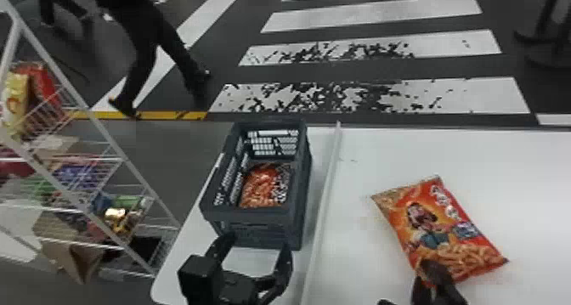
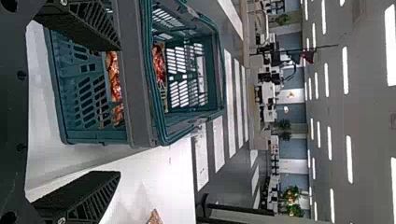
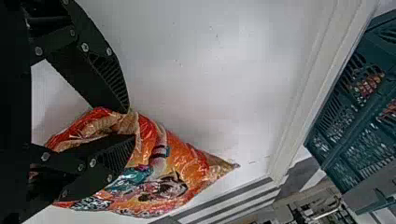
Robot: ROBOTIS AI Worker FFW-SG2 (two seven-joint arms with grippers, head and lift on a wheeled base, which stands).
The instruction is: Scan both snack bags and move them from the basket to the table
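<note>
The two flat black fingers of the right gripper (image 3: pixel 131 123) were drawn nearly together, and a fold of the glossy orange-and-red plastic snack bag (image 3: pixel 191 161) was pinched between their tips. The bag was seen printed face up, over the smooth white table (image 1: pixel 510 168), to the right of the raised pale divider (image 1: pixel 326 206). Across that divider, the dark blue-grey slotted plastic basket (image 1: pixel 255 216) was set, with the second orange-red snack bag (image 1: pixel 260 187) lying inside. Before the basket's near end, the black left gripper (image 1: pixel 255 245) was held wide apart, with nothing between its fingers. The step in hand was judged to be the handling of the first bag outside the basket, perhaps for its scan; the scan itself could not be confirmed. For the next move, the bag would need to be held and lifted off the table, after which the second could be fetched. The bag's underside was hidden, so whether its full weight was borne by the table could not be told; the second bag was partly screened by the basket's slotted walls in both wrist views, and its lower side was concealed
</note>
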